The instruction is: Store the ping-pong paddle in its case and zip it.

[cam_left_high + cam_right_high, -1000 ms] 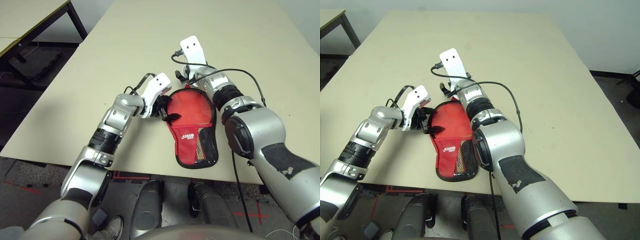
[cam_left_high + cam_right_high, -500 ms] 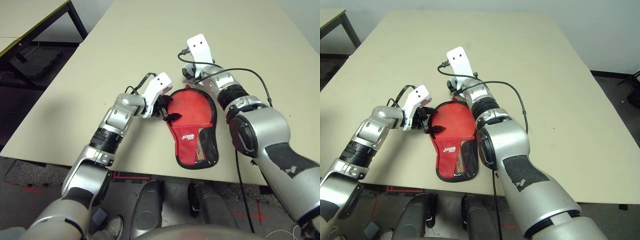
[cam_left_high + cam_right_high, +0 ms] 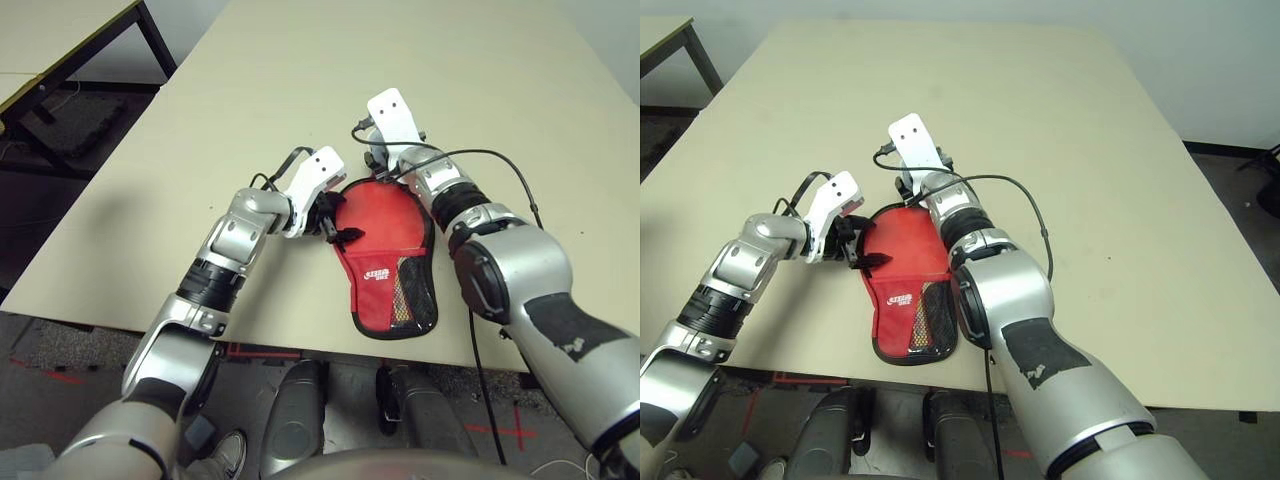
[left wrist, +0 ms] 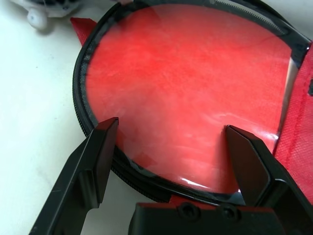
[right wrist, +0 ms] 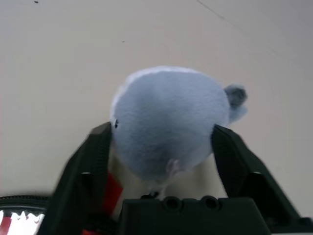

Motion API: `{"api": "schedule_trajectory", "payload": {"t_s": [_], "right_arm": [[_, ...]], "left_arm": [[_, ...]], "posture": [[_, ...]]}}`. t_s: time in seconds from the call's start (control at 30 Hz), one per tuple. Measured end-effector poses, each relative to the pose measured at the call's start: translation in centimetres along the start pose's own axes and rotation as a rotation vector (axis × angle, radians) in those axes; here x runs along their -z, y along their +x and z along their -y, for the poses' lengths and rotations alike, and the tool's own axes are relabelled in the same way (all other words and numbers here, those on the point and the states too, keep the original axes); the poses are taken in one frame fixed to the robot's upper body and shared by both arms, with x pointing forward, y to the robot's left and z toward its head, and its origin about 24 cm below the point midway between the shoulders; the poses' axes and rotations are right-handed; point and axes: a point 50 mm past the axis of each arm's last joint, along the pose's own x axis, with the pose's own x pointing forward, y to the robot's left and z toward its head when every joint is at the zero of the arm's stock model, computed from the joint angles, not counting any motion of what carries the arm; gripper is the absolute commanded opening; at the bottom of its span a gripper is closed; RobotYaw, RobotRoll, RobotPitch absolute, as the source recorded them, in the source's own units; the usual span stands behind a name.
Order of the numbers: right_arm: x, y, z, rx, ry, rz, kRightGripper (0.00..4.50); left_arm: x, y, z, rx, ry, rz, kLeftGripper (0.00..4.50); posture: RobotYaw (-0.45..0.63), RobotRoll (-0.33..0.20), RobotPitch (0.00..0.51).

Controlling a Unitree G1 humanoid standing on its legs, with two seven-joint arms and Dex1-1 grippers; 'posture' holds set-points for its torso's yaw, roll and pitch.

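Paddle case (image 3: 372, 298): long axis near-far, round end far

Right gripper (image 5: 164, 126) at the case's far end, grasping grey-white plush ball (image 5: 168, 115); left gripper (image 4: 171, 122) spread over its left edge. Right's nearer the far rim; likely zipper work next.

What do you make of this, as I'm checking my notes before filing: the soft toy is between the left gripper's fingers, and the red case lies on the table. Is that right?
Not quite: it's the wrong gripper. The right wrist view shows the soft toy between the right gripper's fingers. The red case does lie on the table.
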Motion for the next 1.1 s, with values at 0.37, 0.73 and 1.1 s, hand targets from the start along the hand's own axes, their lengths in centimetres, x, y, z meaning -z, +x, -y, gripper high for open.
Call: {"api": "schedule_trajectory", "payload": {"t_s": [0.37,0.73,1.1], "right_arm": [[0.2,-0.1,1.6,0.107,-0.013,0.026,0.08],[1.2,-0.4,4.1,0.175,0.051,-0.005,0.07],[2.0,-0.5,4.9,0.208,0.129,-0.014,0.07]], "left_arm": [[0.0,0.1,0.1,0.006,-0.002,-0.006,4.5],[-1.0,2.3,-1.0,0.024,0.074,-0.034,4.5],[-2.6,5.1,-1.2,0.068,0.131,-0.001,4.5]], "posture": [[0.34,0.0,0.165],[0.22,0.0,0.164],[0.14,0.0,0.157]]}}
